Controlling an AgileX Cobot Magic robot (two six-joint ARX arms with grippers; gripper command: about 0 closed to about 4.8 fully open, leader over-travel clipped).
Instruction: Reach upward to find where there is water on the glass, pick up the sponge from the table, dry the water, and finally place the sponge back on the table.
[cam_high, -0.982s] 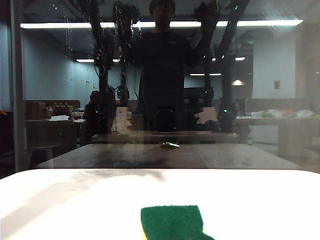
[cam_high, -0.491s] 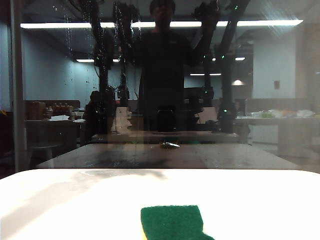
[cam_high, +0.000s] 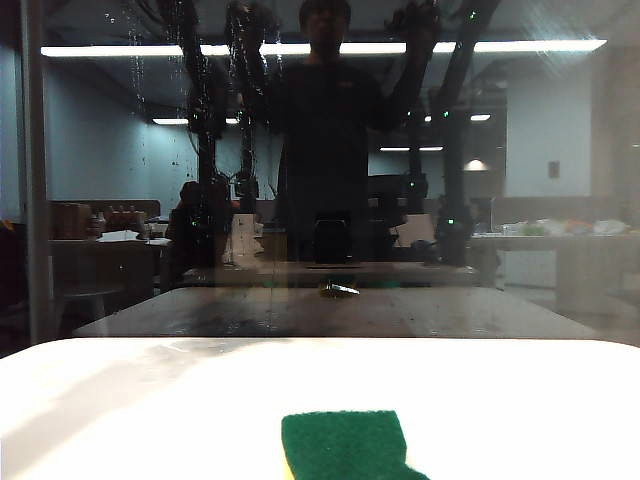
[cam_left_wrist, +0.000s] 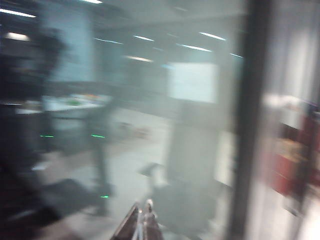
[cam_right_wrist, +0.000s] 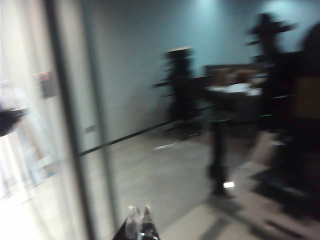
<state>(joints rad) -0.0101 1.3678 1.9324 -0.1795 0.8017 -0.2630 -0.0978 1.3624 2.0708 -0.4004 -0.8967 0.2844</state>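
Sponge (cam_high: 346, 444) flat on the near edge of the white table (cam_high: 500, 400), green side up with a sliver of yellow foam showing at its left, touched by nothing. Beyond the table's far edge, the dark glass (cam_high: 560, 180), grey frame upright at far left, with thin whitish streaks of water (cam_high: 137, 70) trickling down its upper left part. Left hand (cam_left_wrist: 144, 220) and right hand (cam_right_wrist: 138, 220) each raised facing the pane, fingertips pressed together, clenched on nothing, both views blurred.
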